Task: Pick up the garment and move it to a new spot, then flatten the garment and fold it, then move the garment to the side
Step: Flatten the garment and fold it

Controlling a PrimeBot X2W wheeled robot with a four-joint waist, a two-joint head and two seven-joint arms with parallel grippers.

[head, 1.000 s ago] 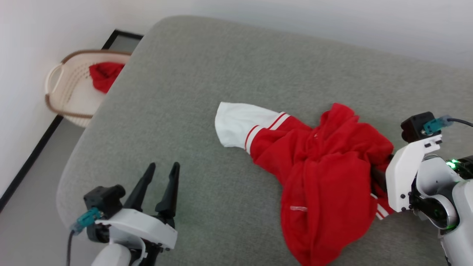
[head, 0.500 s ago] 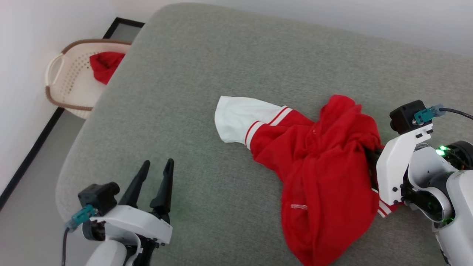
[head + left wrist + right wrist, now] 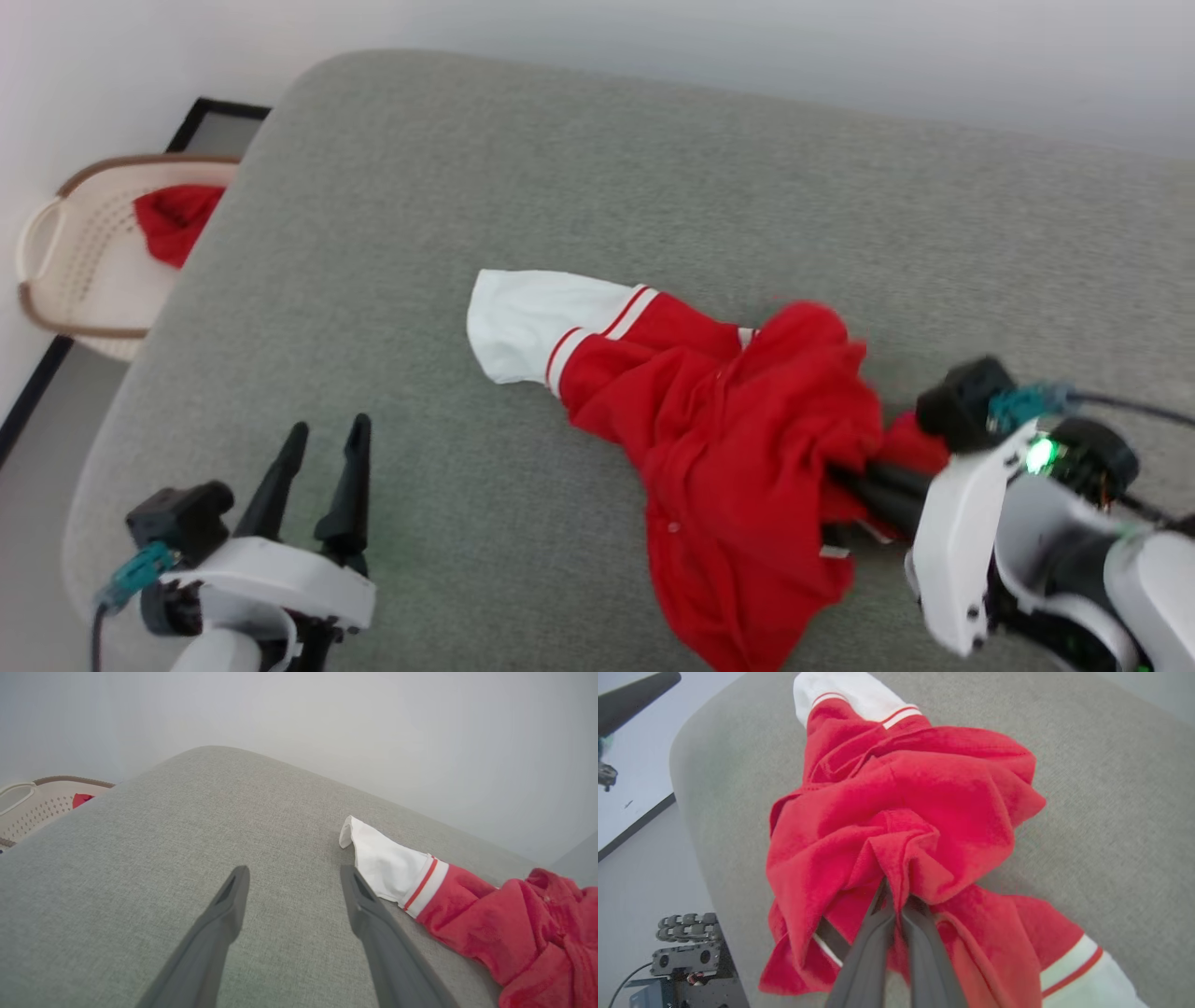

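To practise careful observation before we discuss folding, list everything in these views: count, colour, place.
garment: one, red with white striped-trim sleeves, crumpled on the padded surface
padded surface: one, grey, under the garment
basket: one, cream with brown rim, on the floor left of the surface
cloth: one, red, inside the basket
left gripper: one, dark fingers, open above the surface, clear of the garment
right gripper: one, dark fingers, shut on the garment's red folds

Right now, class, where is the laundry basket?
In the head view the basket sits at the far left, just off the left edge of the grey cushion, with a small red cloth inside it.
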